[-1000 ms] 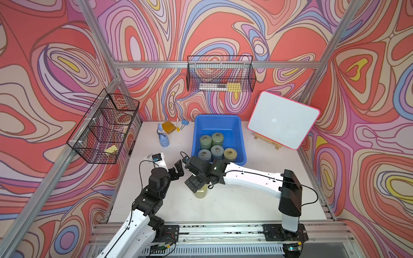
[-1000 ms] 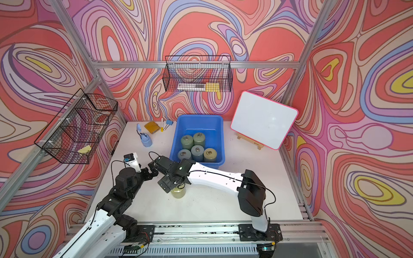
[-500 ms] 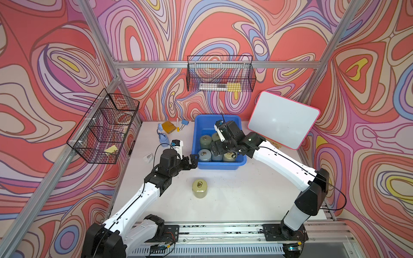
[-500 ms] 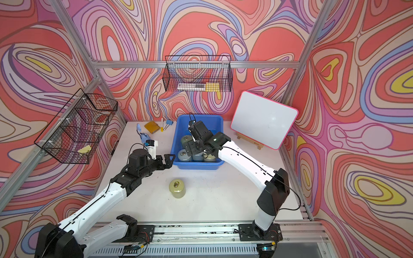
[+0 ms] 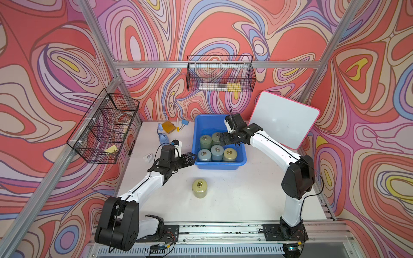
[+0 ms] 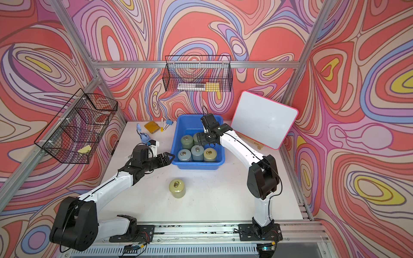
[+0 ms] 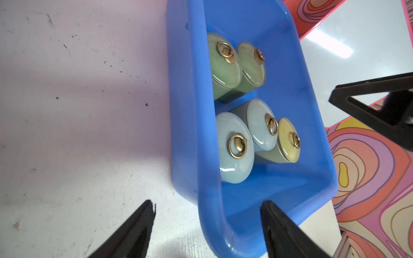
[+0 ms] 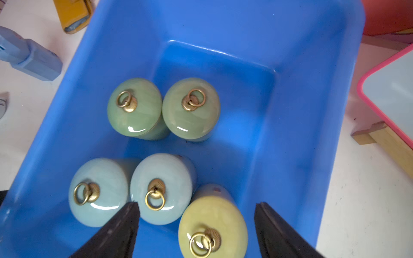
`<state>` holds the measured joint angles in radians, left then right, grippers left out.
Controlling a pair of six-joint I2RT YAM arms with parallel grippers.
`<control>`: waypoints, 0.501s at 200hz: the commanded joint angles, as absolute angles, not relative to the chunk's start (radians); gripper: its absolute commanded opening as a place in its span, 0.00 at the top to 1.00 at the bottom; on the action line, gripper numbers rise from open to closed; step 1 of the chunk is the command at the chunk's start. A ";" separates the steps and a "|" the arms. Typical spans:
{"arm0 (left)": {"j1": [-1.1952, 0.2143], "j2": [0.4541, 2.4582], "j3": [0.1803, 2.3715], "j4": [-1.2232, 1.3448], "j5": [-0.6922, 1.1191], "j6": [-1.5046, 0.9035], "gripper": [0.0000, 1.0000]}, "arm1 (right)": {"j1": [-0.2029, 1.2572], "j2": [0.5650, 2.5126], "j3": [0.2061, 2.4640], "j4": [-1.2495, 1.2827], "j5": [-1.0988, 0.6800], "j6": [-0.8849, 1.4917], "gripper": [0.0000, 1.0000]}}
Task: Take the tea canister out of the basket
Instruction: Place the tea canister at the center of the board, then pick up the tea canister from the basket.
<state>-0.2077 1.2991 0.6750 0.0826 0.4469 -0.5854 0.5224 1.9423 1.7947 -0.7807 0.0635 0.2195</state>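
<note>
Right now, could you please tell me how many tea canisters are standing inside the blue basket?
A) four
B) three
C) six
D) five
D: the right wrist view shows five inside the basket, namely two green canisters, two pale blue canisters and one yellow canister; a sixth canister stands outside it on the table.

Back of basket (image 5: 220,164) bare, also a gap right of the two green canisters (image 5: 205,140); front three canisters (image 5: 217,153) packed tight by near wall. Open surface (image 5: 245,192) around lone canister (image 5: 199,189). Whiteboard (image 5: 283,120) crowds basket's right side.
</note>
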 commanded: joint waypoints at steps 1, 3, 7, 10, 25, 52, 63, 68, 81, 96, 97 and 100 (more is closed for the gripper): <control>-0.199 1.320 0.683 0.149 0.517 -0.601 0.25 | 0.511 2.006 1.870 -0.767 0.028 0.216 0.17; -0.199 1.320 0.683 0.148 0.518 -0.600 0.25 | 0.511 2.014 1.875 -0.769 0.029 0.214 0.17; -0.199 1.321 0.682 0.147 0.517 -0.598 0.26 | 0.510 2.028 1.886 -0.773 0.032 0.212 0.17; -0.199 1.321 0.682 0.147 0.517 -0.597 0.26 | 0.510 2.035 1.899 -0.778 0.034 0.210 0.17; -0.199 1.317 0.677 0.150 0.512 -0.594 0.30 | 0.508 2.085 1.949 -0.797 0.037 0.188 0.17; -0.199 1.321 0.671 0.158 0.514 -0.593 0.36 | 0.506 2.148 2.007 -0.805 0.027 0.101 0.15; -0.199 1.328 0.670 0.161 0.518 -0.592 0.38 | 0.506 2.164 2.021 -0.805 0.029 0.061 0.13; -0.199 1.332 0.669 0.162 0.520 -0.593 0.38 | 0.506 2.169 2.025 -0.805 0.029 0.047 0.12; -0.198 1.341 0.670 0.164 0.523 -0.595 0.41 | 0.504 2.181 2.036 -0.805 0.021 0.014 0.11; -0.199 1.351 0.670 0.163 0.524 -0.596 0.44 | 0.501 2.197 2.052 -0.812 0.010 -0.008 0.08; -0.199 1.351 0.671 0.163 0.525 -0.596 0.44 | 0.501 2.199 2.054 -0.813 0.009 -0.010 0.08; -0.199 1.353 0.672 0.162 0.525 -0.595 0.44 | 0.500 2.205 2.060 -0.816 0.007 -0.013 0.08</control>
<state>-0.2031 1.3319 0.6750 0.1417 0.5045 -0.5961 0.5053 2.1719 2.0140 -0.7963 0.0299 0.0631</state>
